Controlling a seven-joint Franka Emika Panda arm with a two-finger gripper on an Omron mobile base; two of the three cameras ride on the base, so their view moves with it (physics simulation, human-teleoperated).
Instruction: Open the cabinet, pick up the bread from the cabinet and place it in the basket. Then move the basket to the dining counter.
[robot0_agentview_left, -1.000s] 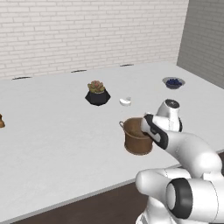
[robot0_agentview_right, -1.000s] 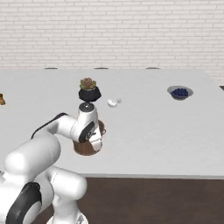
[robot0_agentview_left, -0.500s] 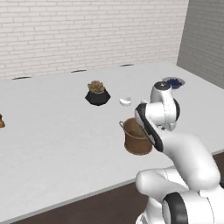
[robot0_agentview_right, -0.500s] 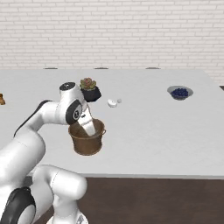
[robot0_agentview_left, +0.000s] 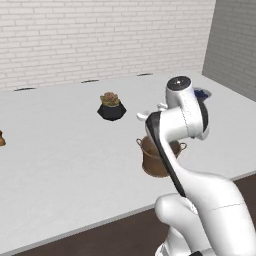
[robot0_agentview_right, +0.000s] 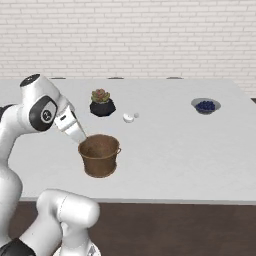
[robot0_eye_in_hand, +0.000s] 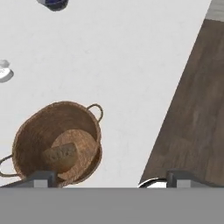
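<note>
The round brown basket (robot0_agentview_left: 155, 162) (robot0_agentview_right: 100, 160) (robot0_eye_in_hand: 85, 127) stands on the wide white dining counter (robot0_agentview_left: 60, 165) (robot0_agentview_right: 175, 160) near its front edge. The golden-brown bread (robot0_eye_in_hand: 61, 156) lies inside it on the bottom. My gripper (robot0_agentview_right: 83, 140) (robot0_eye_in_hand: 111, 178) hangs above and just left of the basket's rim in the right base view. It is open, with its fingertips (robot0_eye_in_hand: 41, 176) far apart and nothing between them. It touches neither the basket nor the bread. The cabinet is out of view.
A black plant pot (robot0_agentview_left: 111, 107) (robot0_agentview_right: 102, 104) with a succulent stands behind the basket. A small white cup (robot0_agentview_right: 129, 118) (robot0_eye_in_hand: 4, 72) sits mid-counter, a blue bowl (robot0_agentview_right: 205, 106) (robot0_agentview_left: 202, 93) far right. A small brown object (robot0_agentview_left: 1, 138) lies at the left edge. Dark floor (robot0_eye_in_hand: 192, 109) borders the counter.
The arm has risen and swung back, lifting the hand up and away from the basket. The basket has stayed in place on the counter.
</note>
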